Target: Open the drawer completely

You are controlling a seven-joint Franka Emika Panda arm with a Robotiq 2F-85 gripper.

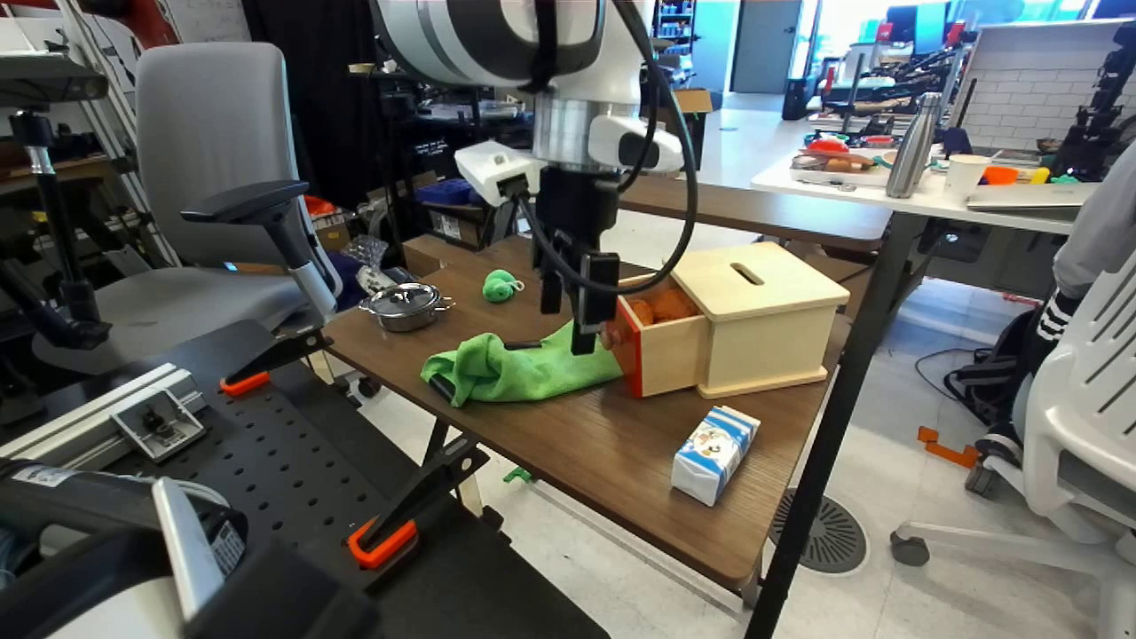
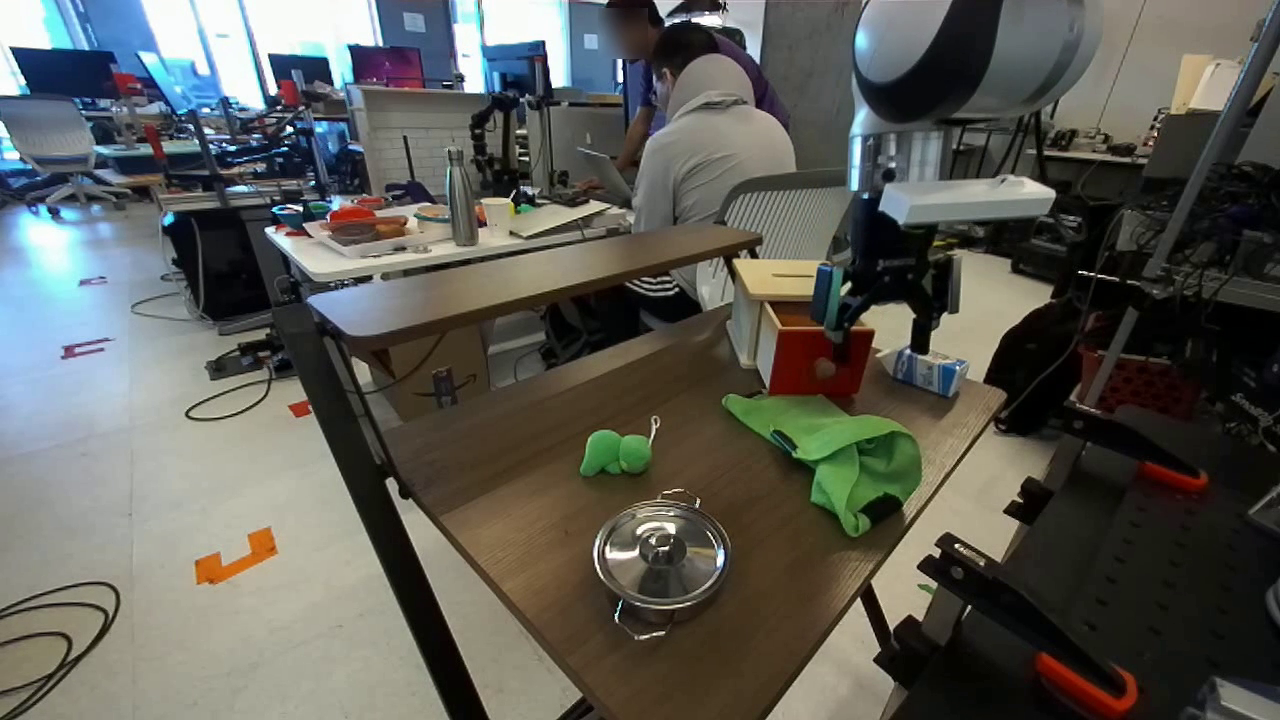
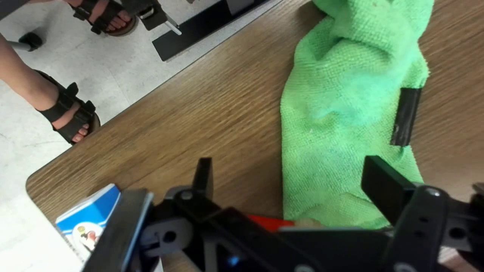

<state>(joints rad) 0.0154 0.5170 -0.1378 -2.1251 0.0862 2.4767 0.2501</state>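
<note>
The white-and-black robot arm (image 2: 985, 60) looms over the brown wood-topped desk (image 1: 586, 444), its lower end pointing straight down, the black two-fingered tool (image 3: 288, 173) spread wide just in front of the orange-red-fronted wooden drawer (image 2: 800, 350) jutting partway out of its pale-wood box (image 1: 772, 337).

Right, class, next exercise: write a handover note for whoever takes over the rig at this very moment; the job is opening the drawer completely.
Tool: open, jaws wide apart, gripping nothing.
Place: the drawer juts out of the light-wood box; a green cloth lies in front of it.
Done: open far enough to show orange contents.
Left: probably try the knob for remaining travel; whether the drawer is at its limit cannot be told.
</note>
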